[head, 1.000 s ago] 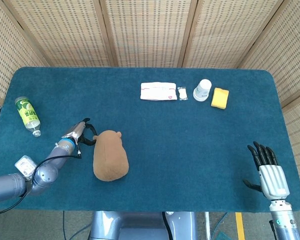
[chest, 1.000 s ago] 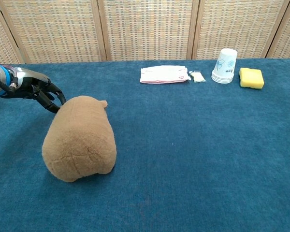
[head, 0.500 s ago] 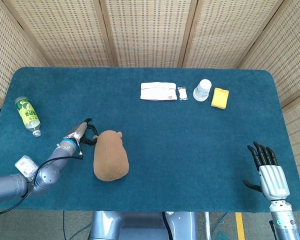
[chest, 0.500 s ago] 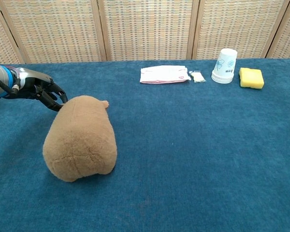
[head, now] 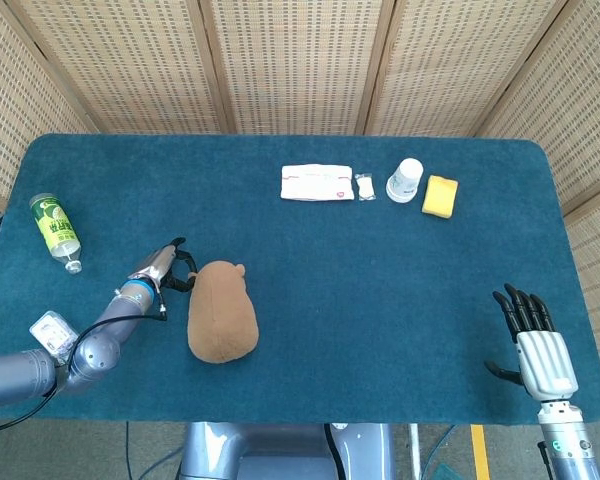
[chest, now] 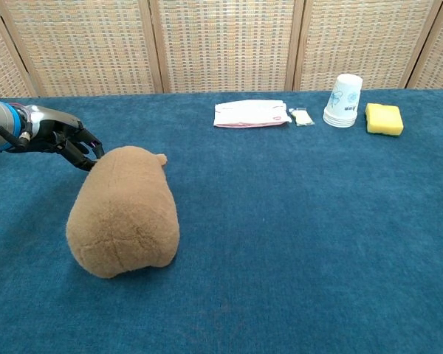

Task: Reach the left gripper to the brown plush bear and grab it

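Observation:
The brown plush bear lies on the blue table, left of centre, and fills the lower left of the chest view. My left hand sits just left of the bear's upper end, its dark fingers curled and reaching the plush at its top left edge. Nothing is held in it. My right hand rests far off at the table's front right corner, fingers apart and empty; only the head view shows it.
A green-labelled bottle lies near the left edge. Along the back stand a white packet, a small sachet, stacked paper cups and a yellow sponge. Wicker screens wall the back.
My left hand has crept slightly toward the bear's upper left edge. The bear has shifted a little to the right. The right hand has not moved.

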`<state>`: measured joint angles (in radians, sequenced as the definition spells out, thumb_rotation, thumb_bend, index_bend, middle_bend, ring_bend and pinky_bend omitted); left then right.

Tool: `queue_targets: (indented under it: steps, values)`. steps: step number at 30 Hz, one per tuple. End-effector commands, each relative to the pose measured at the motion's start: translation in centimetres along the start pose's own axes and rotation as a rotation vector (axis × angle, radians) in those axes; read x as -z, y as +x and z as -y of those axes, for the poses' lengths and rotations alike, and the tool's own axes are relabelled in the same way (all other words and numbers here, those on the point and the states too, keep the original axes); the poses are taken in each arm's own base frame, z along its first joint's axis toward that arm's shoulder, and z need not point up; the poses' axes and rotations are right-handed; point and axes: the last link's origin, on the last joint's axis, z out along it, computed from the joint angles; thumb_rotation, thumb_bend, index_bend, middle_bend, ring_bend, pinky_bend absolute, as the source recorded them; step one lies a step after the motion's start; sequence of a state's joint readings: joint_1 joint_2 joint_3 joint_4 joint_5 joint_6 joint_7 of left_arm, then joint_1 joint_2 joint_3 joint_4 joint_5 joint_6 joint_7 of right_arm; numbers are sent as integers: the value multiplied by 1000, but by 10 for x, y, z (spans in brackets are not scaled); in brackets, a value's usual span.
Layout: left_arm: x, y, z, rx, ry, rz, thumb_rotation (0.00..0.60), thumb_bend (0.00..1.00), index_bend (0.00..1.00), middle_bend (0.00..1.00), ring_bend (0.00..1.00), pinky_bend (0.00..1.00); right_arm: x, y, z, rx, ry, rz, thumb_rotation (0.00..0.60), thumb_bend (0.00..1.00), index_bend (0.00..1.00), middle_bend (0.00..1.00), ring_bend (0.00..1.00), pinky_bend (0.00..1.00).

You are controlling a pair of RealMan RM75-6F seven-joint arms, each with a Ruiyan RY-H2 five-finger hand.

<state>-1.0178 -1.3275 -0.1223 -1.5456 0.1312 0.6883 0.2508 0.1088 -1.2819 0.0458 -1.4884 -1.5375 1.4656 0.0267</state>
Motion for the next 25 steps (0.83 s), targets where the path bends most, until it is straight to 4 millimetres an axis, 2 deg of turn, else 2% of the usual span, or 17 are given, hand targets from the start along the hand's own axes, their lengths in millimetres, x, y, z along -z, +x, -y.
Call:
queue_targets:
  steps: [1, 25]
  values:
    - [1, 1, -1, 1, -2, -2, 600, 481, 554, 0, 0, 0, 0, 0, 0, 0, -1, 0, 600, 126, 0, 0, 0, 0]
    - [5, 5, 5, 3, -2, -1, 600, 481, 555, 0, 0, 0, -1, -1, 5, -4, 10, 7, 600, 126, 0, 0, 0, 0]
